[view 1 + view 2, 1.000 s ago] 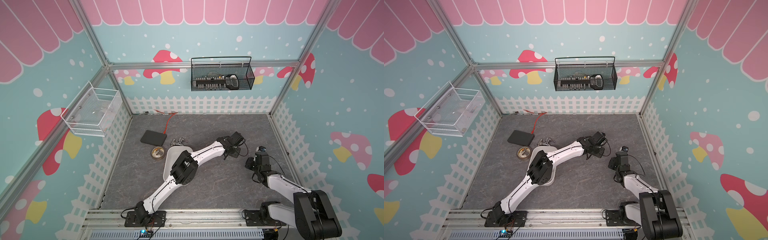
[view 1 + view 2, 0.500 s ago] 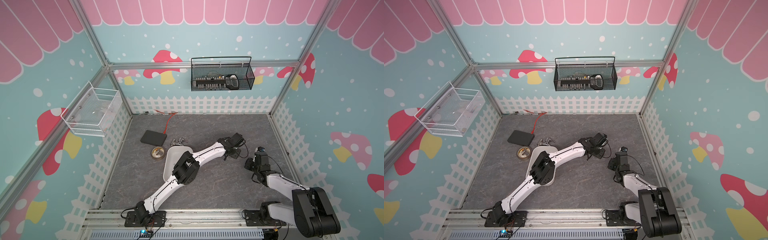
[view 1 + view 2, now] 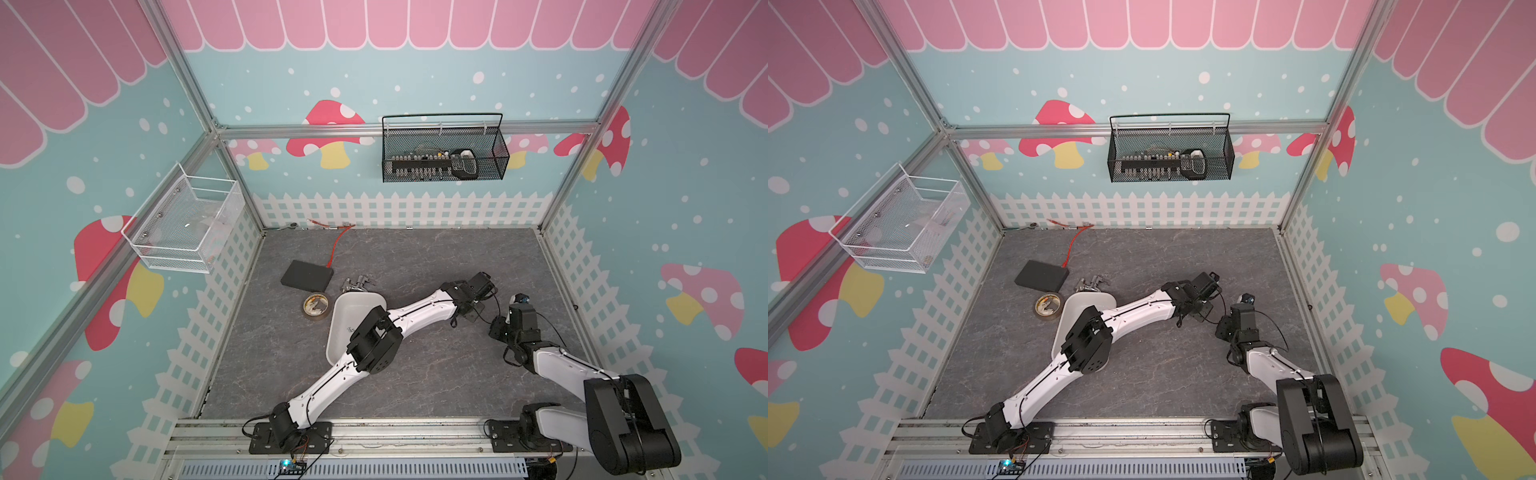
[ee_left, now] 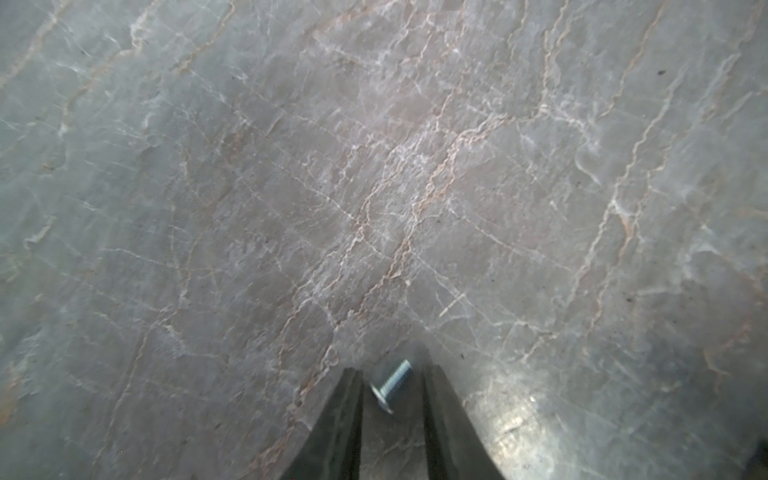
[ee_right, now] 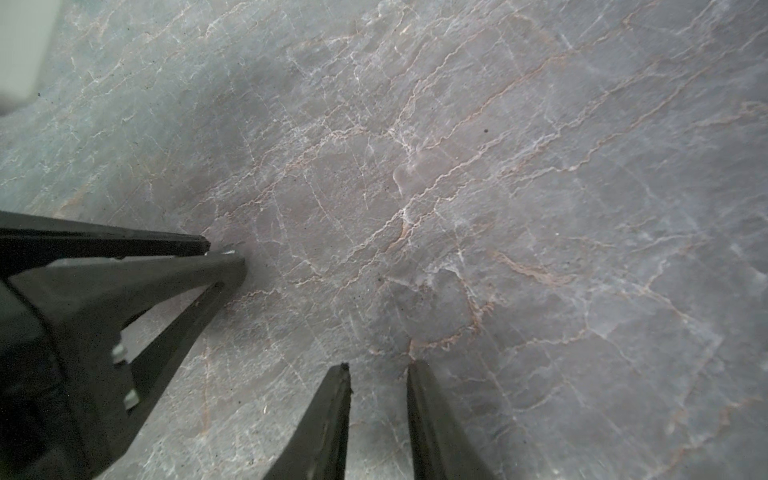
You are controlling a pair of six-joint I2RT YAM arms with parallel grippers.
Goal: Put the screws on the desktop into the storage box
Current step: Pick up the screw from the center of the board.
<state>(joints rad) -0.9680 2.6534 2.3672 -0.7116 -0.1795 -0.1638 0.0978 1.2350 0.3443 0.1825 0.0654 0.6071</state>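
One small silvery screw (image 4: 390,386) lies on the dark grey veined desktop (image 4: 374,187) between the fingers of my left gripper (image 4: 392,374). The jaws stand open a little, with a gap on each side of the screw. In the right wrist view my right gripper (image 5: 376,368) is open over bare desktop with nothing between its fingers, and the left gripper's fingers (image 5: 199,266) come in from the side. In both top views the two grippers (image 3: 471,313) (image 3: 496,328) sit close together right of centre. The white storage box (image 3: 349,309) (image 3: 1073,309) lies partly under the left arm.
A flat black box (image 3: 306,275), a tape roll (image 3: 316,306) and shiny metal clips (image 3: 356,284) lie behind and left of the storage box. An orange cable (image 3: 337,243) runs to the back wall. A black wire basket (image 3: 444,153) and a white mesh basket (image 3: 183,224) hang on the walls.
The left gripper's wrist has shifted slightly over the desktop. The right arm has hardly moved.
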